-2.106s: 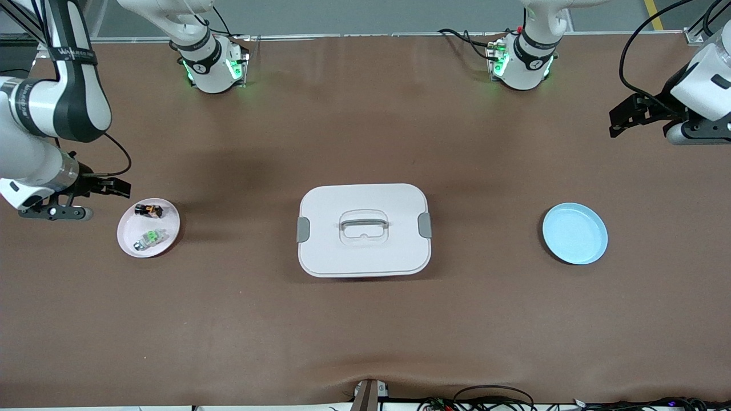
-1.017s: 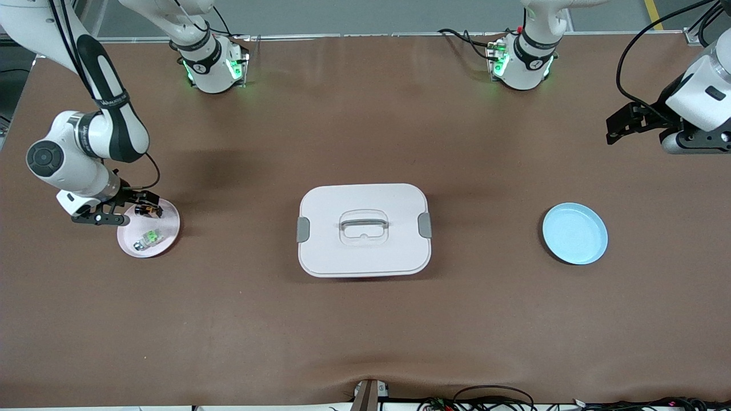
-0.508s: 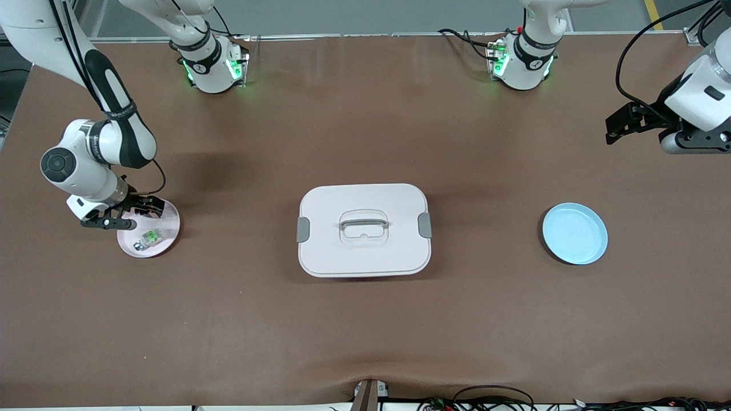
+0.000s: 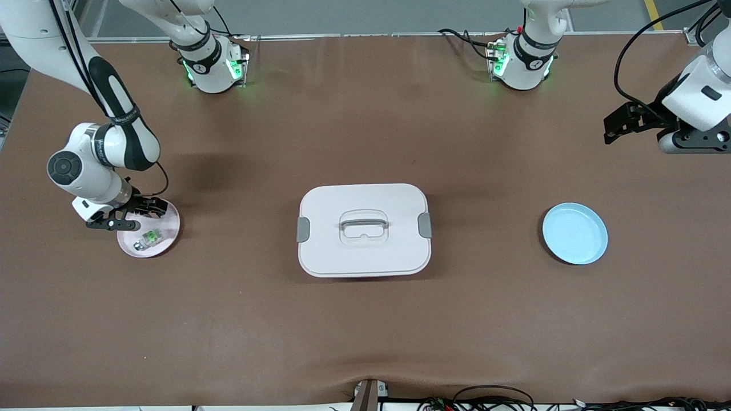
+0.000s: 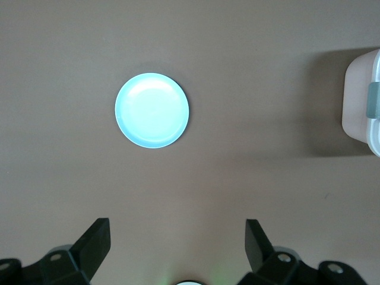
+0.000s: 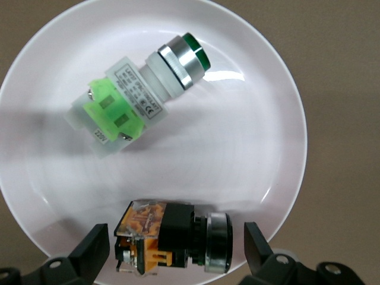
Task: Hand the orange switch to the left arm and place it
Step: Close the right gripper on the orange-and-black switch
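The orange switch (image 6: 169, 237), black with an orange block, lies on its side on a pale pink plate (image 6: 279, 119). My right gripper (image 6: 175, 237) is open and low over the plate, with one finger on each side of the switch and not closed on it. In the front view the right gripper (image 4: 149, 206) covers the switch. The white box (image 4: 363, 228) with grey clips stands at the table's middle. My left gripper (image 4: 612, 130) is open and empty, and waits up in the air at the left arm's end.
A green-and-white switch (image 6: 136, 101) lies on the same pink plate (image 4: 169, 231), nearer to the front camera than the orange one. An empty light blue plate (image 4: 574, 233) sits toward the left arm's end; it also shows in the left wrist view (image 5: 152, 110), as does the box's edge (image 5: 362, 101).
My right gripper has swung in from the table's end and come down over the pink plate, and now straddles the orange switch. The left arm has barely shifted.
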{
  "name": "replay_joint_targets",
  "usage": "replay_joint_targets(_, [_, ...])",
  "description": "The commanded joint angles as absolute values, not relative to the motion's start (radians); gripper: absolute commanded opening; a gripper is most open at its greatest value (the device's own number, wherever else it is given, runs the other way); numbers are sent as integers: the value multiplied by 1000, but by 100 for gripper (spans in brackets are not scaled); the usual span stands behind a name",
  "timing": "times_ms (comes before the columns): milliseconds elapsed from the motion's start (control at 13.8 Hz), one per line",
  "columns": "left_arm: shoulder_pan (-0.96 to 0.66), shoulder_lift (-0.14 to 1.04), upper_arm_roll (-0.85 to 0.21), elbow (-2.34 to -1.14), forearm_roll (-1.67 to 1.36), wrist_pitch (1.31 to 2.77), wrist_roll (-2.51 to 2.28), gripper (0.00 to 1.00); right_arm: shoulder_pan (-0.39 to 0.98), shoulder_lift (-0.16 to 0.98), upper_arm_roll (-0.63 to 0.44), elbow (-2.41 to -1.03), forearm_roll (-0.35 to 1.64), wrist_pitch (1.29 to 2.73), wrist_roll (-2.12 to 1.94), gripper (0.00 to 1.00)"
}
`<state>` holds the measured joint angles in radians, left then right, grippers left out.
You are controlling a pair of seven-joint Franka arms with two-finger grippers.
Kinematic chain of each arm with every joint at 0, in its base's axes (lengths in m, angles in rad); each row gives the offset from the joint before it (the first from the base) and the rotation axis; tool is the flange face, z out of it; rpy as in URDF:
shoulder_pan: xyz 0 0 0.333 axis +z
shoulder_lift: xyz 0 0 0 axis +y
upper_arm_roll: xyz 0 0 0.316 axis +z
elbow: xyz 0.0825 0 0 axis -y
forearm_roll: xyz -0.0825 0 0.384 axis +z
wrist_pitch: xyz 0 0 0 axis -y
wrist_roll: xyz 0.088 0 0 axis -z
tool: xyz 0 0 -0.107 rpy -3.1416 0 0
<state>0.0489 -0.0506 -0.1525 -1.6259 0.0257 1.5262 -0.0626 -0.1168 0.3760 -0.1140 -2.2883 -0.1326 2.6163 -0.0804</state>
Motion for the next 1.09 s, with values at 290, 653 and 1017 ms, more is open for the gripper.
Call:
replay_joint_targets(290, [48,-54,-155,-1623,14,1517,-72,100,-135,379,-106,-2284,-149,2614,-86,71])
replay_joint_targets(653, [48,-55,-155,-1624,15,1513,-72,100,-133,377,-106,-2281,-149,2608,-89,27])
replay_joint_targets(1017, [48,-54,-155,-1621,14,1511,-72,100,-129,351,-104,-2273,-149,2559,-142,23])
